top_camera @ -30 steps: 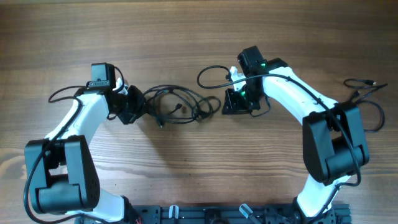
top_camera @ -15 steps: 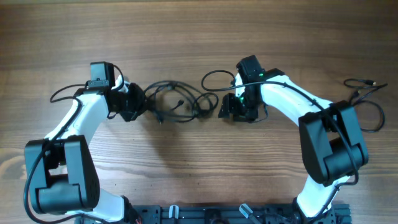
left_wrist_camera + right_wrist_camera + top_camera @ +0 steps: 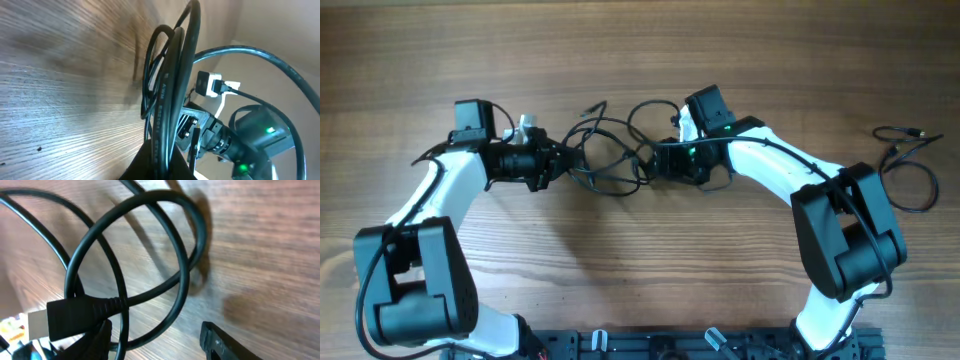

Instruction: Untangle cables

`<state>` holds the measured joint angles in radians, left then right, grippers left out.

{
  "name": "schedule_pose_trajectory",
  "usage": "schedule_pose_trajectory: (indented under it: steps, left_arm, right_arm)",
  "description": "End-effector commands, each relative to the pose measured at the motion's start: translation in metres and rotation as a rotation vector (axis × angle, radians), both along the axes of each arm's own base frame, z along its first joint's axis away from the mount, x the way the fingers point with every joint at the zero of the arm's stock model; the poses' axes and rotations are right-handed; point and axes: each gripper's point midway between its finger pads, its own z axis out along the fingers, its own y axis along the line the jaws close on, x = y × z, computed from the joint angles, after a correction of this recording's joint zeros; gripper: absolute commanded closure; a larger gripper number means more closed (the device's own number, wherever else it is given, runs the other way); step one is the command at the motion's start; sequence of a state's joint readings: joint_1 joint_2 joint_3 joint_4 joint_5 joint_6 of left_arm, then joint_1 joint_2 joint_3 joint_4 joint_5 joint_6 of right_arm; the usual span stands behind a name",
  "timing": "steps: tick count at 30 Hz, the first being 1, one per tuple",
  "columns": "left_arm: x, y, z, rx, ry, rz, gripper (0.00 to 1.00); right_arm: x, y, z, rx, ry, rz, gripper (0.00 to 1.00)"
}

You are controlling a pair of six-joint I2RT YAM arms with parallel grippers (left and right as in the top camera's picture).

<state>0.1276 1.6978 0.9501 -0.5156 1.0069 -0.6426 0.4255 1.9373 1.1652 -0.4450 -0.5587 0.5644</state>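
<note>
The cables [image 3: 610,152] are thin black cords looped into a loose tangle at the table's middle, between my two grippers. My left gripper [image 3: 556,166] is at the tangle's left end, turned on its side. In the left wrist view it [image 3: 161,167] is shut on a few cable strands [image 3: 172,85] that run up from between the fingers. My right gripper [image 3: 662,160] is at the tangle's right end. In the right wrist view it [image 3: 157,345] is open. A cable loop [image 3: 185,255] and a plug end [image 3: 75,315] lie by its left finger [image 3: 97,340].
Another thin black cord with a small plug [image 3: 905,165] lies loose at the table's right edge, behind my right arm's base. The wooden table [image 3: 620,60] runs on beyond the tangle. A dark rail [image 3: 670,345] lines the front edge.
My right gripper has moved left up to the tangle's right end. My left gripper has rolled onto its side with the strands, and the tangle has bunched and shifted toward the back.
</note>
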Motion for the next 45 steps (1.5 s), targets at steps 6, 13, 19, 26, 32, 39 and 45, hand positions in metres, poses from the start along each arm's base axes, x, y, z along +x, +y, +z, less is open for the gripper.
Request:
schedule_pose_trajectory:
  steps: [6,13,19,26,32,39,45]
  left_arm:
    - [0.0,0.04,-0.025,0.101,0.203,0.208,0.96]
    - [-0.002,0.04,-0.026,0.102,0.228,0.22,0.96]
    - [-0.01,0.029,-0.017,0.02,0.261,0.189,0.9]
    - [-0.009,0.029,-0.017,0.023,0.256,0.188,0.89]
    - [-0.006,0.034,-0.021,0.056,0.245,0.201,0.94]
    - [-0.006,0.073,-0.055,0.3,0.361,0.387,0.96]
    - [-0.033,0.113,-0.077,0.478,0.581,0.606,0.96]
  right_arm:
    - [0.002,0.026,0.022,0.187,0.018,0.02,0.46]
    - [-0.027,0.006,0.006,0.094,0.1,0.084,0.45]
    - [-0.006,0.019,0.016,0.159,0.191,-0.135,0.37]
    - [-0.012,0.072,0.032,0.247,0.273,-0.232,0.41]
    - [-0.046,0.1,0.031,0.225,0.282,-0.131,0.42]
    - [-0.05,0.102,0.03,0.219,0.24,-0.072,0.96]
    - [-0.077,0.116,0.018,0.134,0.196,-0.004,0.95]
